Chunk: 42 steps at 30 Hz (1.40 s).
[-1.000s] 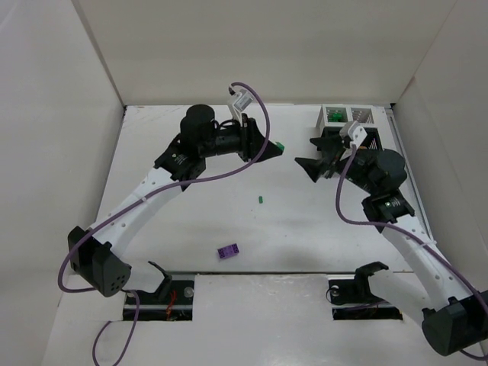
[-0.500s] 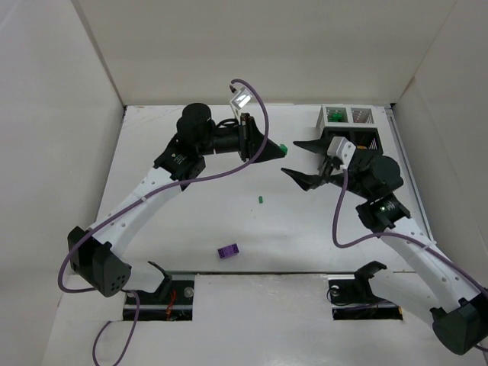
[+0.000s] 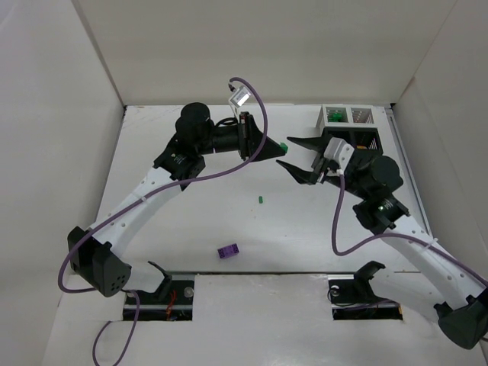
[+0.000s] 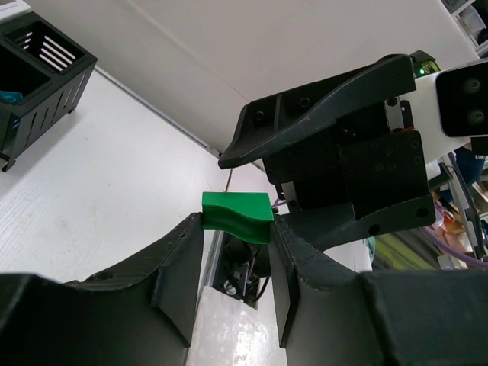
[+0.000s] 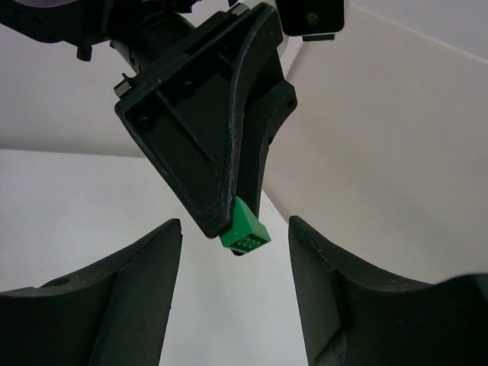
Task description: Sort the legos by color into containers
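Observation:
My left gripper (image 3: 280, 150) is shut on a green lego (image 4: 237, 216) and holds it above the table's middle. The same lego (image 5: 245, 232) sticks out of the left fingers (image 5: 221, 152) in the right wrist view. My right gripper (image 3: 290, 155) is open. Its two fingers stand on either side of the green lego without touching it. The right fingers (image 4: 320, 114) show at the right of the left wrist view. The containers (image 3: 360, 116) stand at the back right. One white bin (image 3: 333, 116) holds green legos.
A small green lego (image 3: 261, 200) and a purple lego (image 3: 227, 251) lie loose on the white table. A black slatted bin (image 4: 38, 69) shows in the left wrist view. White walls surround the table. The arm bases sit at the near edge.
My right gripper has swung left from the containers and now straddles the green lego with open fingers. My left gripper has stayed nearly in place with the lego.

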Each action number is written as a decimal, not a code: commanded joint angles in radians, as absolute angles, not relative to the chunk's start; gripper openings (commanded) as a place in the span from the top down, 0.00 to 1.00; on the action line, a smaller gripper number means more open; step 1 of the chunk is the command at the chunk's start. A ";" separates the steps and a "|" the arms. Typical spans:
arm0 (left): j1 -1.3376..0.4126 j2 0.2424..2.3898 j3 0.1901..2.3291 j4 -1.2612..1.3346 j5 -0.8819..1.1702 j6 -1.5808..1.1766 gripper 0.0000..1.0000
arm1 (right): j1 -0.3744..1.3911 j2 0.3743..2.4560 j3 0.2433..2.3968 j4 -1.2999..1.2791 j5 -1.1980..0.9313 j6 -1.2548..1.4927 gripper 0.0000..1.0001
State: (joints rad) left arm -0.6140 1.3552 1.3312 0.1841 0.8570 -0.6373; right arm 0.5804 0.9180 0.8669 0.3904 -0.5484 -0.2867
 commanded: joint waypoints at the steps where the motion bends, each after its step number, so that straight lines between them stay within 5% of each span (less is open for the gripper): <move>1: -0.611 1.328 1.322 0.245 0.881 -0.652 0.75 | 0.604 0.930 0.927 0.446 -0.520 -0.314 0.37; 11: -0.611 1.310 1.304 0.267 0.890 -0.661 0.75 | 0.614 0.980 0.946 0.436 -0.499 -0.325 0.46; 21: -0.611 1.290 1.285 0.285 0.900 -0.661 0.75 | 0.623 0.980 0.956 0.426 -0.456 -0.325 0.76; 31: -0.611 1.252 1.267 0.221 0.798 -0.601 0.12 | 0.623 0.980 0.965 0.417 -0.319 -0.304 0.91; 34: -0.611 1.243 1.267 0.195 0.755 -0.568 0.19 | 0.609 0.989 0.965 0.408 -0.310 -0.284 0.92; 38: -0.611 1.233 1.276 0.104 0.631 -0.513 0.00 | 0.559 1.014 0.995 0.365 -0.235 -0.265 0.93; 42: -0.611 1.212 1.276 -0.032 0.323 -0.448 0.00 | 0.473 1.095 1.087 0.263 -0.126 -0.210 0.93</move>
